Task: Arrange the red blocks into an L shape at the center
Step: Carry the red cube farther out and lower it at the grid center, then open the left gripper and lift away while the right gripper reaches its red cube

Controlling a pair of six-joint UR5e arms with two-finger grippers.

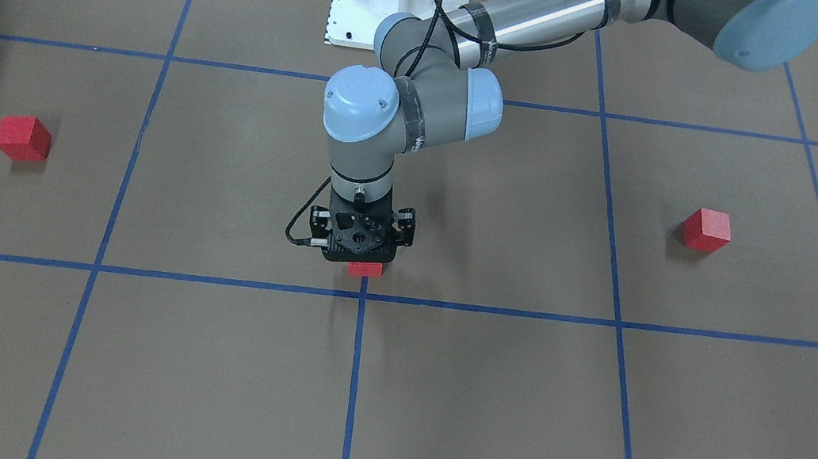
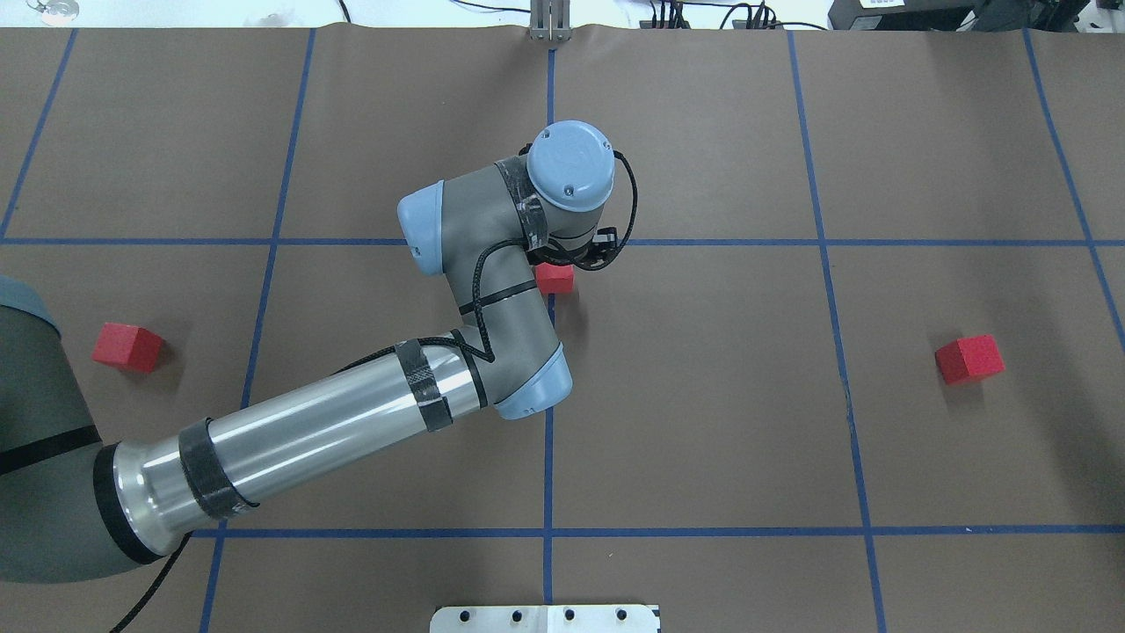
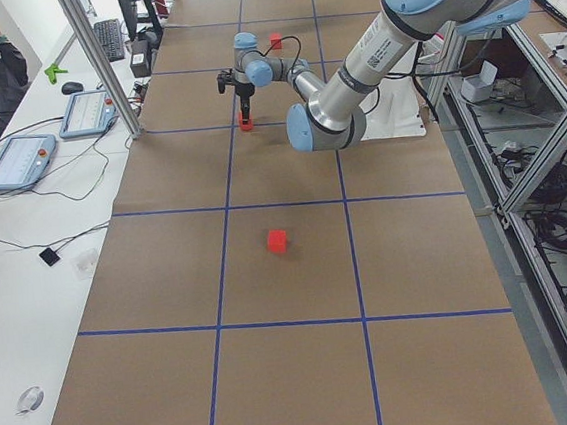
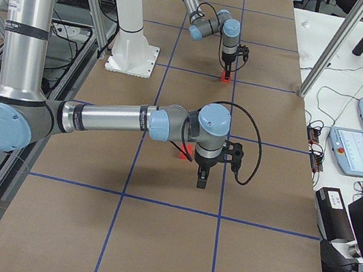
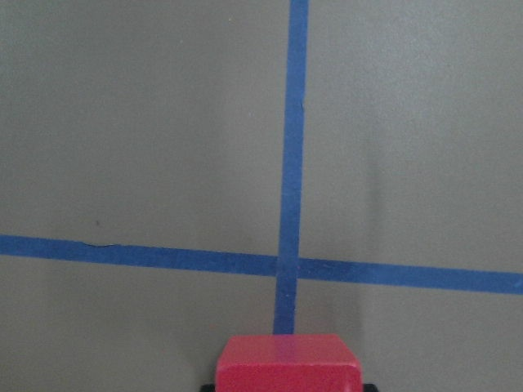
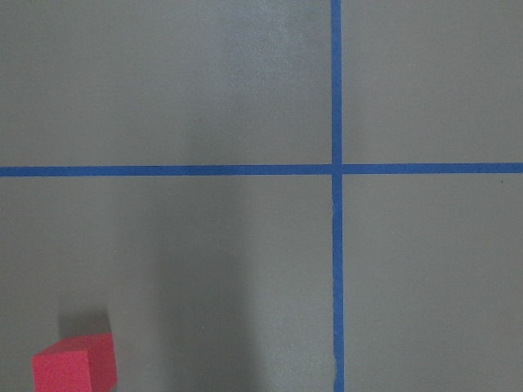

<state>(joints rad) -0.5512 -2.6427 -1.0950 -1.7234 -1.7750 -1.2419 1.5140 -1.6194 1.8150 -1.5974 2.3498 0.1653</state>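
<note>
Peeking beneath left claw (image 1: pixel 363 258): red block (image 1: pixel 364 270), fuller in wrist view.

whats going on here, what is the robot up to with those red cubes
The left claw is letting go of one red block, low down beside the center crossing of the blue tape, just on the robot's side of it. The left-side block and the right-side block sit far out on the paper, so there is no L yet. The right claw hangs by the right-side block.
</note>
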